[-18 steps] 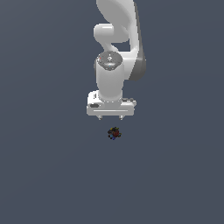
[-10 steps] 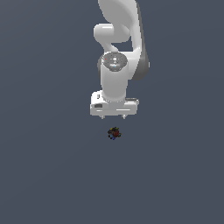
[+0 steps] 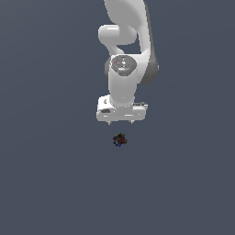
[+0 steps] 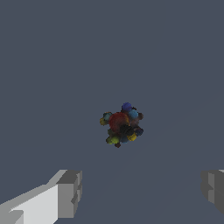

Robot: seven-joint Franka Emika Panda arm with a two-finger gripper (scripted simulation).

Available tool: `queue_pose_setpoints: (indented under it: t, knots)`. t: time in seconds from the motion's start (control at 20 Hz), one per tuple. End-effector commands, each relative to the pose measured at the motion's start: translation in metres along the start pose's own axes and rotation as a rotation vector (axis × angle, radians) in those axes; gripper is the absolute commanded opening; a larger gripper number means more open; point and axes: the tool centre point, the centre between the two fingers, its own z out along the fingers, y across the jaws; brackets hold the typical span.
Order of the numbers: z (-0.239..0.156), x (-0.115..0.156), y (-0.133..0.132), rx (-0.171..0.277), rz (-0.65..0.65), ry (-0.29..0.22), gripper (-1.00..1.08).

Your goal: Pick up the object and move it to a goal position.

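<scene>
Slightly further right in the exterior view than a moment ago, the white robot arm's gripper (image 3: pixel 121 123) has shifted sideways while the lump has stayed put.
Across the wrist view, one grey fingertip (image 4: pixel 70 193) stands well apart from the other, so the hand is spread wide and holds nothing; the tiny dark irregular lump with red, blue, green and yellow specks (image 4: pixel 122 124) lies on the flat grey-blue floor (image 3: pixel 50 174), just below the gripper in the exterior view.

The object (image 3: pixel 120 139) lies just below the tool (image 3: pixel 120 123), apart.
</scene>
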Motion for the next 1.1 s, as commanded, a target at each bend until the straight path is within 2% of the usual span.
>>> queue_pose_setpoints:
  t: [0.0, 0.45, 1.05]
  knots:
    - [0.002, 0.0, 0.0, 0.001, 0.018, 0.0, 1.0]
    - [0.013, 0.003, -0.002, 0.009, 0.166, 0.007, 1.0]
    - [0.037, 0.009, -0.004, 0.022, 0.493, 0.02, 1.0]
